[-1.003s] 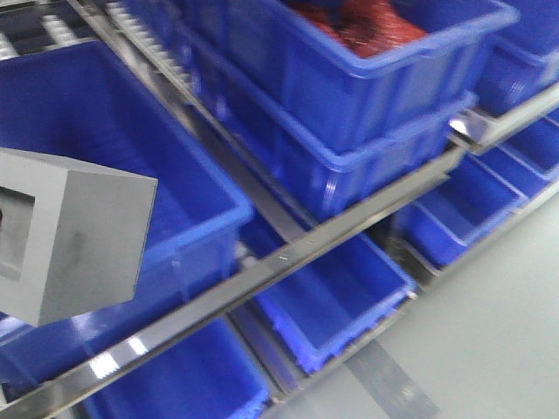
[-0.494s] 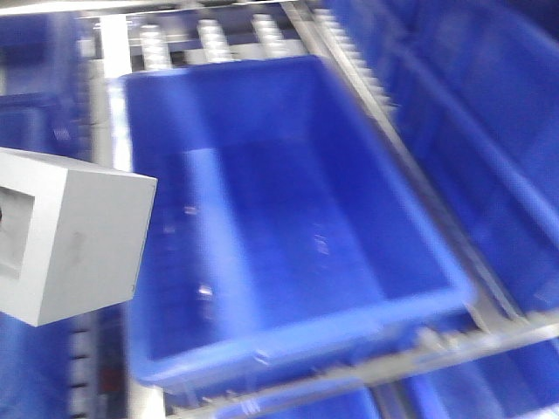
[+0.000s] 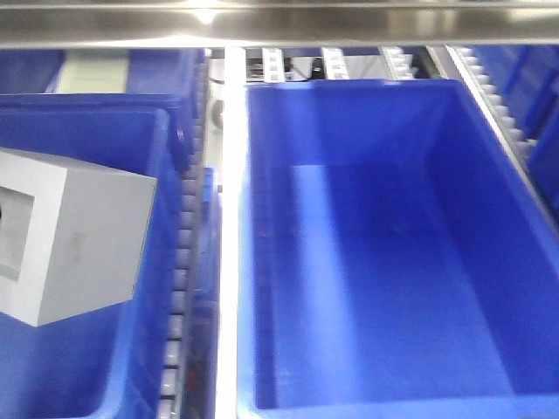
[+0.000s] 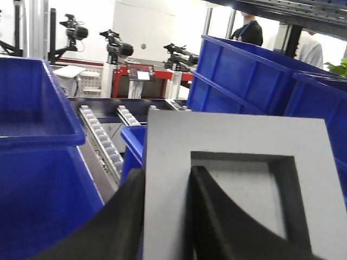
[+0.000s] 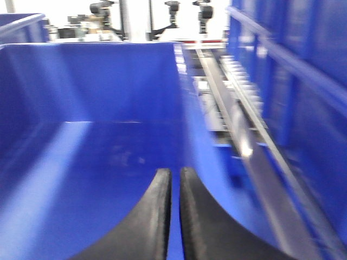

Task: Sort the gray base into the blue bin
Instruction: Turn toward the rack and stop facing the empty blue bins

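The gray base [image 3: 65, 236] hangs at the left of the front view, its square recess facing left, above the rim of a left-hand blue crate [image 3: 87, 118]. In the left wrist view the gray base [image 4: 238, 138] fills the lower right. My left gripper [image 4: 165, 172] is shut on its wall, one finger outside and one finger [image 4: 217, 211] inside the recess. An empty blue bin [image 3: 384, 262] lies open to the right of the block. My right gripper [image 5: 174, 172] is shut with nothing in it, low over the inside of a blue bin [image 5: 87, 108].
A steel roller rail [image 3: 229, 218] runs between the two crates and a steel shelf bar [image 3: 279, 22] crosses the top. More stacked blue crates [image 4: 238, 70] stand at the right of the left wrist view, with camera stands [image 4: 116, 51] and a person [image 4: 250, 30] behind.
The front view has swung from the sloping racks to looking straight down on two crates; the empty bin now sits square at centre right. The block keeps its place in the frame.
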